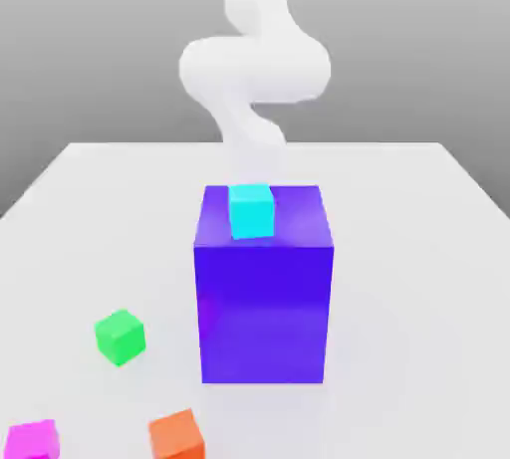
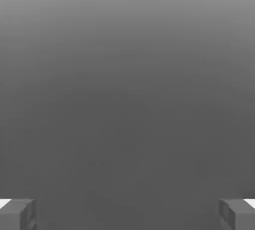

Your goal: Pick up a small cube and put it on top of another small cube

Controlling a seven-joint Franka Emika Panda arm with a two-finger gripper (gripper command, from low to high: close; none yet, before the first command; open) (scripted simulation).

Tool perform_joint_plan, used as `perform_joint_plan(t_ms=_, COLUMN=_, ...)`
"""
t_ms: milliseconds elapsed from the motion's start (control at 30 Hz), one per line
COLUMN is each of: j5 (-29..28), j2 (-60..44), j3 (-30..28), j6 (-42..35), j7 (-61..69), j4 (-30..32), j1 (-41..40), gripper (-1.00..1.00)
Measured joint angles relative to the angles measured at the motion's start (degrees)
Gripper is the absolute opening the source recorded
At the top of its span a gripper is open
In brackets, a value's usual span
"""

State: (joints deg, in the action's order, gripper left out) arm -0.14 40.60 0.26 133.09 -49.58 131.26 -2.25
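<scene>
Jaws (image 2: 127, 216) wide open, empty; cyan cube (image 1: 251, 211) (unlabelled) atop blue block (image 1: 263, 313), green cube (image 1: 121, 338) near.

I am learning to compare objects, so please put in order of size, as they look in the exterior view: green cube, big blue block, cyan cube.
1. Big blue block
2. Green cube and cyan cube: too alike to rank
</scene>
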Motion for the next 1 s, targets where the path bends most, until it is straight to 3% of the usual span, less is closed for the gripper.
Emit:
perform_joint_plan(t_ms=633, j5=-1.48, j2=-39.83, j3=-2.19, j6=9.81, j7=-28.88, j4=-4.00, j1=-13.47, gripper=0.00)
perform_joint_plan(t_ms=1000, j5=3.79, j2=-62.74, j3=-5.64, j6=15.40, j7=-41.21, j4=-6.31, j1=-17.72, gripper=0.00)
